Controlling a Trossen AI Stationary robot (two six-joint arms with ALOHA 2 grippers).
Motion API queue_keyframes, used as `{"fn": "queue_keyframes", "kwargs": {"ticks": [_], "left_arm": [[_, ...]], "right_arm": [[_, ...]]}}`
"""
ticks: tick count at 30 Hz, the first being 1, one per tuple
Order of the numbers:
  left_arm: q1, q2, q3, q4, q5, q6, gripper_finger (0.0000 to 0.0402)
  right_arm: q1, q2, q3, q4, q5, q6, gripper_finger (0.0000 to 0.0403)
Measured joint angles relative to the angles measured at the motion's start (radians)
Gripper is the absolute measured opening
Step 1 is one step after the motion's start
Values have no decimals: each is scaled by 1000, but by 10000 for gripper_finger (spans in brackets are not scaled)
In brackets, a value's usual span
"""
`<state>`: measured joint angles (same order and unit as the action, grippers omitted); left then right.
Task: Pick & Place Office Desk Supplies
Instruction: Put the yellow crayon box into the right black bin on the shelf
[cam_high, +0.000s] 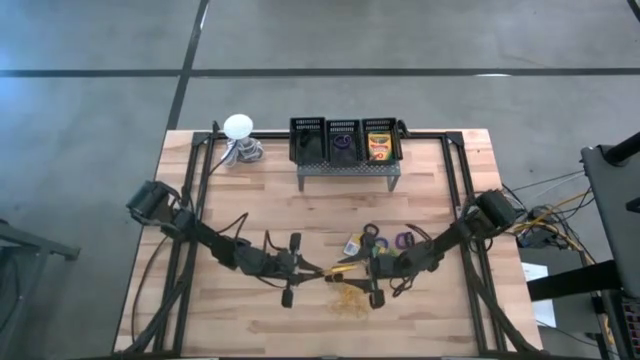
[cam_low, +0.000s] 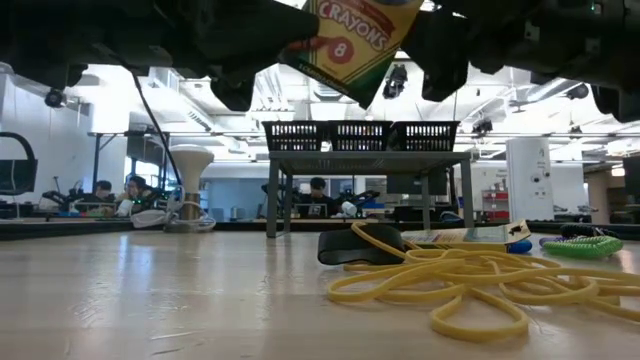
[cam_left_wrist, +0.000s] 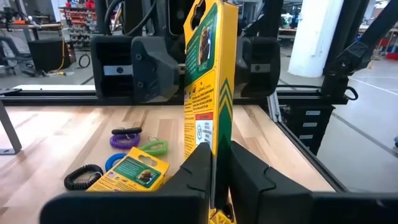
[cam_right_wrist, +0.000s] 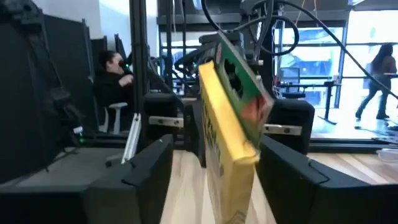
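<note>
The surface (cam_high: 250, 205) is light wooden planking inside a dark metal frame, on a grey floor crossed by dark lines; beyond it the low view shows a bright workshop with benches, screens and seated people. At the far edge stands a grey perforated stand (cam_high: 347, 170) carrying three black mesh bins (cam_high: 345, 139); the right-hand bin holds a crayon box (cam_high: 378, 148), the middle one a purple ring; a white ball-shaped object (cam_high: 238, 126) sits to the stand's left.

Near the front centre, both arms meet over the surface; the left gripper (cam_left_wrist: 219, 165) is pinching the lower edge of a yellow-and-green crayon box (cam_left_wrist: 210, 81), which is held upright and clear of the surface. The right gripper (cam_right_wrist: 211, 168) has its fingers spread to either side of the same box, not visibly pressing it.

Below lies a loose heap of yellow rubber bands (cam_low: 470, 280); just beyond it lie a second crayon box (cam_left_wrist: 132, 173) flat on the wood, a black coil ring (cam_left_wrist: 83, 177), and purple (cam_left_wrist: 124, 141) and green (cam_left_wrist: 154, 147) rings close together.
</note>
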<state>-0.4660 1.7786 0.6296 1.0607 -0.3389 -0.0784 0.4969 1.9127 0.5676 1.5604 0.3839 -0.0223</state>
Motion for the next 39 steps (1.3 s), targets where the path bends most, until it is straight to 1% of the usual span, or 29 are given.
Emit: {"fn": "queue_keyframes", "kwargs": {"ticks": [4,9,11,13,17,21,24,26,29,30,32,35,37,39], "left_arm": [[0,0,0,-2,0,0,45],[6,0,0,-13,-2,-4,62],[16,-1,0,-17,-3,-27,73],[23,-1,0,-30,-2,-34,93],[33,-4,0,-60,-8,-31,150],[33,-55,0,-136,-8,-4,207],[29,-132,1,-255,-18,0,234],[19,-184,1,-364,-47,-18,241],[-6,-232,2,-515,-136,-84,240],[-13,-236,2,-547,-167,-107,237],[-24,-229,1,-573,-206,-145,230],[-30,-197,1,-570,-214,-184,215],[-31,-168,0,-557,-224,-196,205],[-30,-136,0,-524,-227,-203,195]], "right_arm": [[0,-20,-12,-35,-2,11,155],[0,-5,-6,-47,-1,19,79],[0,0,-8,-64,3,20,48],[-2,-8,-14,-100,7,25,25],[0,-32,-19,-217,43,85,23],[0,-88,-22,-399,67,138,23],[0,-174,-21,-595,99,171,23],[0,-259,-11,-761,114,192,22],[-1,-420,36,-1078,117,202,22],[-3,-479,65,-1212,120,201,22],[-19,-577,155,-1523,153,198,22],[-81,-682,339,-1965,193,194,21],[-157,-722,471,-2171,182,168,21],[-268,-742,590,-2315,118,97,21]]}}
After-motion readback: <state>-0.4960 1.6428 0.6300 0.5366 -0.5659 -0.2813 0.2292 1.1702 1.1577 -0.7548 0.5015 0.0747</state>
